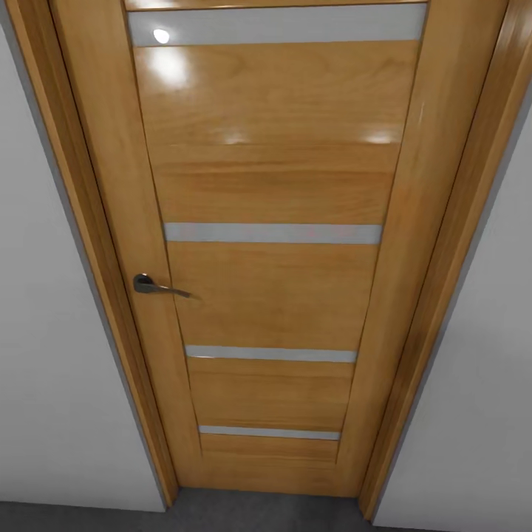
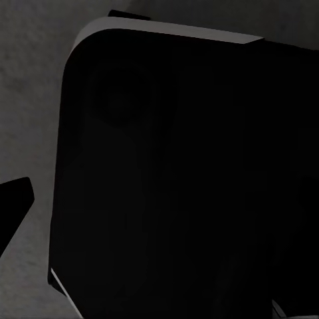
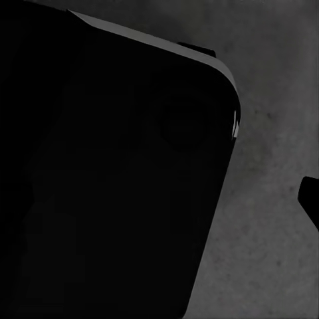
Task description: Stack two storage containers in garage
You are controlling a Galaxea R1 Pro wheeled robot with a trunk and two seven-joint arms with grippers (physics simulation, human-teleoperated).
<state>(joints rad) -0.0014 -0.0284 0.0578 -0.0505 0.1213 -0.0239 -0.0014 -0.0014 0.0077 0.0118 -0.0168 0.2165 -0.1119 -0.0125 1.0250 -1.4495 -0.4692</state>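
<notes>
The head view looks down on a closed orange-wood door (image 1: 273, 222) seen from close by, and the door takes up most of the picture. Four narrow glass slits cross it: one (image 1: 277, 24) at 12 o'clock near the top edge, one (image 1: 272, 233) just above the middle, one (image 1: 270, 354) below the middle, and the shortest (image 1: 269, 433) toward 6 o'clock. A dark metal handle (image 1: 157, 286) sits at about 9 o'clock on the door's face, its lever pointing toward the middle. Bright reflections lie on the upper panel. A wooden frame (image 1: 103, 266) borders the door on both sides, and white wall (image 1: 44, 355) stands beyond the frame at 8 o'clock and again at 4 o'clock. At 6 o'clock, under the door, is a thin strip of dark-grey floor (image 1: 258, 513). The left wrist view shows a large black rounded body (image 2: 179, 179) with a pale edge, over mottled grey floor (image 2: 30, 100); a dark tip (image 2: 14, 199) pokes in from one edge. The right wrist view shows a similar black body (image 3: 113, 179) over the same grey floor (image 3: 266, 252). I cannot tell whether either end effector is spread or pressed together. The containers are not visible from this spot at the door.
</notes>
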